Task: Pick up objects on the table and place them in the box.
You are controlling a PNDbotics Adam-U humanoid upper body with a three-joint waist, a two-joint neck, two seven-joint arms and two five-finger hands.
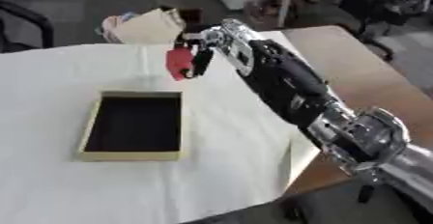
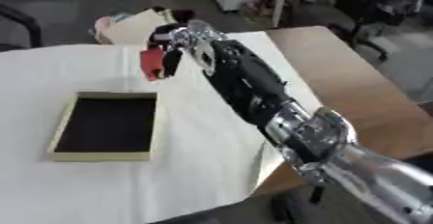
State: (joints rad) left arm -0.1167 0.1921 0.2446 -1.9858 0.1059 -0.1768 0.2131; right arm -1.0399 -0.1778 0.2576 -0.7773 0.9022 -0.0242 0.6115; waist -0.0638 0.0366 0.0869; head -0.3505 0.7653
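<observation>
My right hand (image 1: 206, 49) reaches in from the lower right across the white-covered table (image 1: 50, 73) and is shut on a small red object (image 1: 179, 63). The red object hangs in the air just beyond the far right corner of the box (image 1: 133, 124). The box is a shallow tan tray with a dark inside, and nothing shows in it. My left hand is out of both views.
A pile of tan and pink things (image 1: 142, 25) lies at the far edge of the table. To the right of the cloth runs a bare brown tabletop (image 1: 372, 83). Chairs and furniture stand on the floor beyond.
</observation>
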